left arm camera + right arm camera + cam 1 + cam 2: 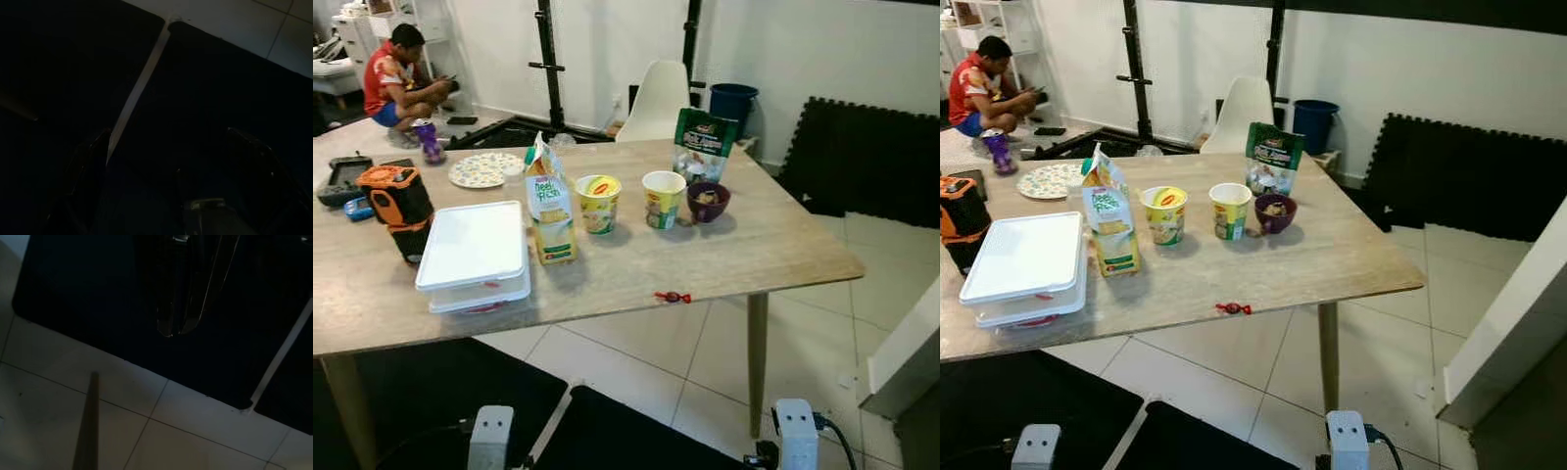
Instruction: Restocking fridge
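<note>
On the table point(773, 245), left to right: white box point(473, 253), carton point(549, 204), two cups point(598, 203) point(663, 199), bowl point(708, 202), green bag point(703, 144); nothing is picked yet. Both arms hang low over the floor mat, left gripper point(176, 166) spread, right gripper point(178, 318) pressed together, each empty. Best next step is likely to step close and square to the table edge, then take the upright carton from the side so it does not tip.
</note>
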Controlling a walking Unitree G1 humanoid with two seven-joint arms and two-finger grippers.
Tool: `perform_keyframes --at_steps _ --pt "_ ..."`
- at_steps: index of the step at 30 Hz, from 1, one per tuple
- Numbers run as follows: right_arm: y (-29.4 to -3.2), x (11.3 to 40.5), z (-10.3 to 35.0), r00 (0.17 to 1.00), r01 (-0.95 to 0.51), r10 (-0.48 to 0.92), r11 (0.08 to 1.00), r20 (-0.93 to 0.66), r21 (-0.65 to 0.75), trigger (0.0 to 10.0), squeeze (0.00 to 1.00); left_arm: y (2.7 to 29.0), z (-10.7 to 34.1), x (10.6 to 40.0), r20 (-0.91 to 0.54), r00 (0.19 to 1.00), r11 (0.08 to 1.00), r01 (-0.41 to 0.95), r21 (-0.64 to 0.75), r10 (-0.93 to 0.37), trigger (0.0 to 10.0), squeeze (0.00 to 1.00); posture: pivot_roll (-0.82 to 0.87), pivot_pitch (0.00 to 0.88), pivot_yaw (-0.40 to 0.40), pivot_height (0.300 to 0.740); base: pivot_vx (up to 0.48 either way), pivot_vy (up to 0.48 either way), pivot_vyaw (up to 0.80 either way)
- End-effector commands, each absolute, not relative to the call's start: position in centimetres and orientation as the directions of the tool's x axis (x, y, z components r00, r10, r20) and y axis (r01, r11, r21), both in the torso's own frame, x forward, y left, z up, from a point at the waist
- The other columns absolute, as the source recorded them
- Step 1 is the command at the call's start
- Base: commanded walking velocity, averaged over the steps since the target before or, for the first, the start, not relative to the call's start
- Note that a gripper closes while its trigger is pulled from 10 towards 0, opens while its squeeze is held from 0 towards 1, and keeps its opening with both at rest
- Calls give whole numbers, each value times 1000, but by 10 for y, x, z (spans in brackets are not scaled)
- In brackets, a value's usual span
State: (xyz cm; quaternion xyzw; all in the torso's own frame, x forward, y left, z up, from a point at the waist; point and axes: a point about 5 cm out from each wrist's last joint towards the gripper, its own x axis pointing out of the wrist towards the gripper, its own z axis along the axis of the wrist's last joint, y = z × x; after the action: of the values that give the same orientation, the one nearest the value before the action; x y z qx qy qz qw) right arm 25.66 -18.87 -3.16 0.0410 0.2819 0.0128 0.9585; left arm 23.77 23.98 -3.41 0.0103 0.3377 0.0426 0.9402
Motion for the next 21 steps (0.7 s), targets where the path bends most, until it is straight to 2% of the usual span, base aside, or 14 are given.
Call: perform_keyframes --at_steps 1,8,21 --pt "-195 251 -36 829 41 20 995 -558 96 10000 0 230 -40 235 -662 747 998 -60 29 64 10000 0 49 91 16 734 0 0 0" --pt "-193 256 -32 845 55 22 990 -534 129 10000 0 223 -39 239 -665 747 999 -13 30 29 10000 0 39 63 62 734 0 0 0" --pt "-187 258 -31 855 70 40 979 -516 192 10000 0 228 -35 244 -665 746 999 -29 18 34 10000 0 38 49 81 734 0 0 0"
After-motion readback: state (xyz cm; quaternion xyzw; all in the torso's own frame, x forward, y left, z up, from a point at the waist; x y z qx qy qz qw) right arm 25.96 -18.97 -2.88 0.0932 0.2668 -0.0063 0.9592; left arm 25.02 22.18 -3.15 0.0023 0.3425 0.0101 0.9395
